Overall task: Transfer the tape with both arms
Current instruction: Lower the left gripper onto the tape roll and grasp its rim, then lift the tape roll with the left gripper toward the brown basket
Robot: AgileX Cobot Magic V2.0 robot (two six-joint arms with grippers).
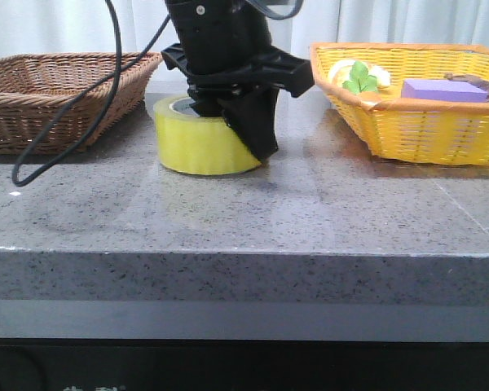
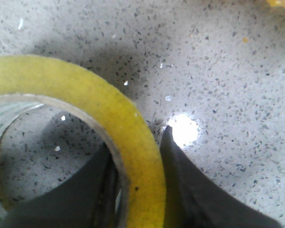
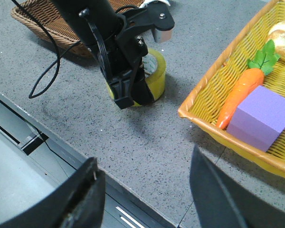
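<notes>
Tape [image 1: 204, 145]: lying flat on the grey speckled tabletop [image 1: 244, 216], between the brown wicker basket [image 1: 57, 98] and yellow basket [image 1: 424, 122]. Left tool [image 2: 137, 190]: fingers straddling the roll's wall, gripping it. Right tool [image 3: 147, 199]: hovering apart, jaws gaping, holding nothing.

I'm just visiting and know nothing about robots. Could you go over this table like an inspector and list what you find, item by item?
Surface: grey speckled stone table, with bright light glare in spots.
Job's things: yellow tape lying flat on the table between the two baskets.
Clutter: brown wicker basket on the left; yellow basket on the right holding a carrot, a purple block and a pale item I cannot identify.
Grippers: left hand straddles the tape's wall, one finger inside the core, one outside. Right hand is open, above the table's front edge, holding nothing.
Cables: black cable hangs in a loop beside the left arm, above the table.
Surroundings: pale curtain behind.
</notes>
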